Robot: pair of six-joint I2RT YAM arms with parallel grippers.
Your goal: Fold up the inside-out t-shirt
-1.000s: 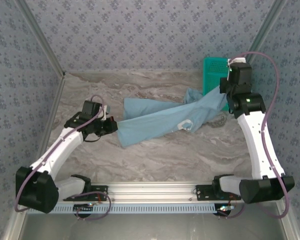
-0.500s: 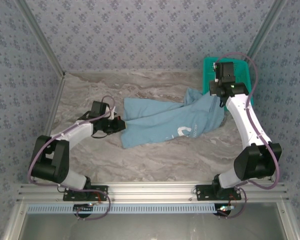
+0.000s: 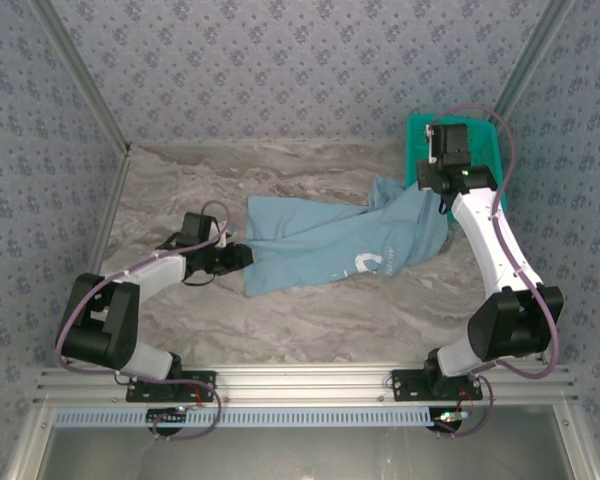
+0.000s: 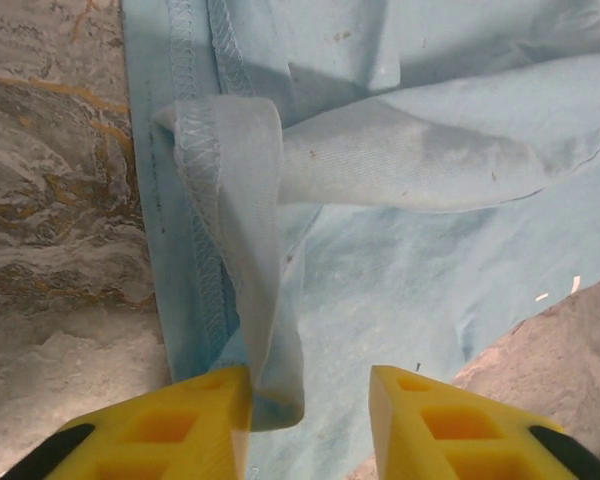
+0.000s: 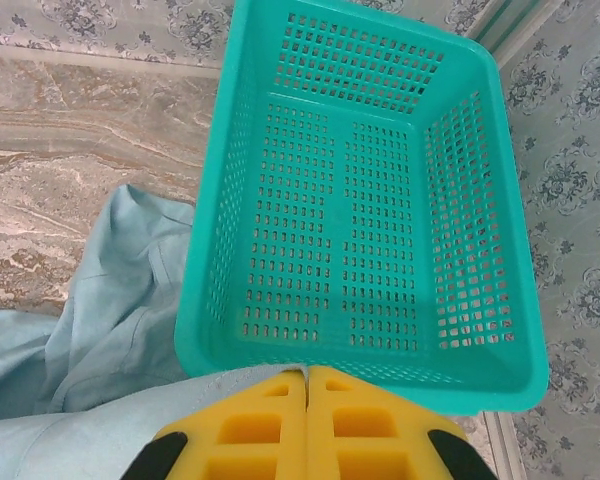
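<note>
1. A teal mesh basket (image 3: 418,150) (image 5: 220,230) is sitting in the far right corner of the desk (image 3: 380,310). Its perforated floor and walls are showing in full from the right wrist view.
2. The inside-out t-shirt (image 3: 320,250) (image 4: 410,270) (image 5: 110,290) is lying stretched across the middle of the desk, running from left of centre toward the basket. Its right end is held up off the desk by the right gripper at the basket's near rim, and the cloth is outside the container.
3. A whitish print (image 3: 368,260) is facing up on the right half of the shirt.
4. The right gripper (image 3: 432,188) (image 5: 307,372) is hanging just in front of the basket's near rim, with its yellow fingers pressed together and pinching the shirt's right end.
5. The left gripper (image 3: 242,256) (image 4: 310,385) is resting at the shirt's left end with its fingers spread. A fold of stitched hem is draping between them and touching the inner face of one finger, apart from the other.
6. Marbled surface is showing broadly between the shirt and the near edge, and again toward the far left corner. Patterned walls are closing off the far, left and right edges.
</note>
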